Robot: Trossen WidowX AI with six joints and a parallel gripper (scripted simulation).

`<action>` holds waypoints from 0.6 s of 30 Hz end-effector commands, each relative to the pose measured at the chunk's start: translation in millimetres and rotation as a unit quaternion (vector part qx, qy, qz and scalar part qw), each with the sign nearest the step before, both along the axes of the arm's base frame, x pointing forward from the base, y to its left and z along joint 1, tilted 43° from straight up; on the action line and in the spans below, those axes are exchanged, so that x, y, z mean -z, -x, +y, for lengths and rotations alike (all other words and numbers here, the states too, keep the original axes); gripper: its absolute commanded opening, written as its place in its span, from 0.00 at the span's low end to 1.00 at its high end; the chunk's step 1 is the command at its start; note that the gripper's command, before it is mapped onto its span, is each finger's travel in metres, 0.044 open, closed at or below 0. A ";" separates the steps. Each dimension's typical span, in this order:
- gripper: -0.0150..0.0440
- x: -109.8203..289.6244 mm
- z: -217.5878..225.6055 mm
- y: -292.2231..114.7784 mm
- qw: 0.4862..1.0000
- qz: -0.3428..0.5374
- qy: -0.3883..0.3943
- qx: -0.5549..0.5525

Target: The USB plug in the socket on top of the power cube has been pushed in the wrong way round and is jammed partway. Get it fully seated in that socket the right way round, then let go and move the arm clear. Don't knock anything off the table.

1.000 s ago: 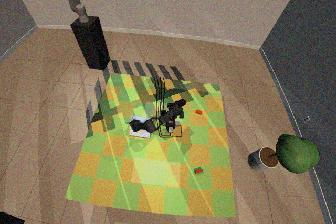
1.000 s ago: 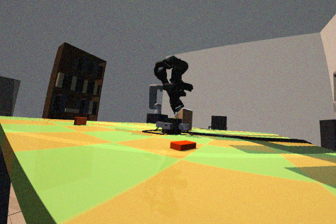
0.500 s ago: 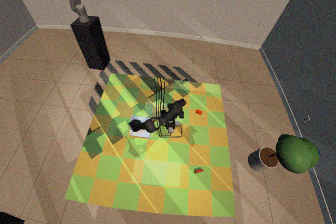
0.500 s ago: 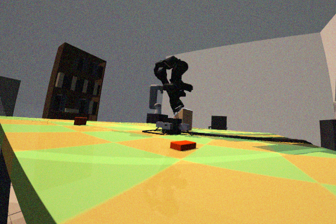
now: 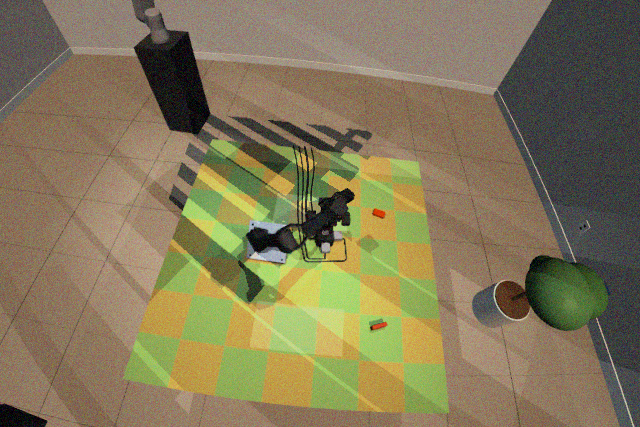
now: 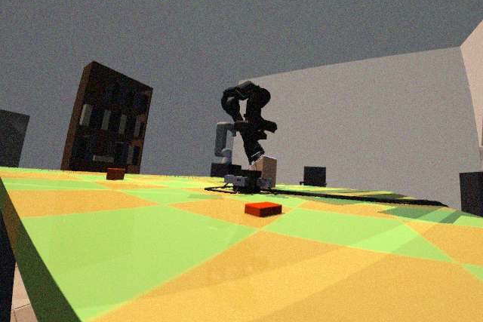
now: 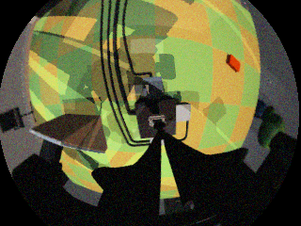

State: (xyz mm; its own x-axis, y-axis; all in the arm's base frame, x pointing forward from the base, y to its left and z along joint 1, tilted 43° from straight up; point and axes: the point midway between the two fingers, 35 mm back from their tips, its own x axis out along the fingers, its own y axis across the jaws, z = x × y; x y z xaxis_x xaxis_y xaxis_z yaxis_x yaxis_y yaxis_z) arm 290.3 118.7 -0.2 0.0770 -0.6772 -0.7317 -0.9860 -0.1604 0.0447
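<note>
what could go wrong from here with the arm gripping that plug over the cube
1. The gripper is shut on the USB plug right above the power cube; pushing down misaligned could jam it again, or shift the cube.
2. Black cables run close beside the cube, so the arm could snag them when pulling clear.
3. Two red blocks lie loose on the table; a wide retreat swing might knock the nearer one.
</note>
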 end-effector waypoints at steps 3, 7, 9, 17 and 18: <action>0.25 1.2 -1.5 -0.3 1.000 0.003 0.003 -0.003; 0.25 1.4 -1.9 -0.4 1.000 0.003 0.004 -0.004; 0.25 1.5 -2.2 -0.4 1.000 0.004 0.004 -0.004; 0.25 1.9 -3.2 -0.5 1.000 0.005 0.006 -0.006; 0.25 2.0 -3.3 -0.5 1.000 0.005 0.006 -0.006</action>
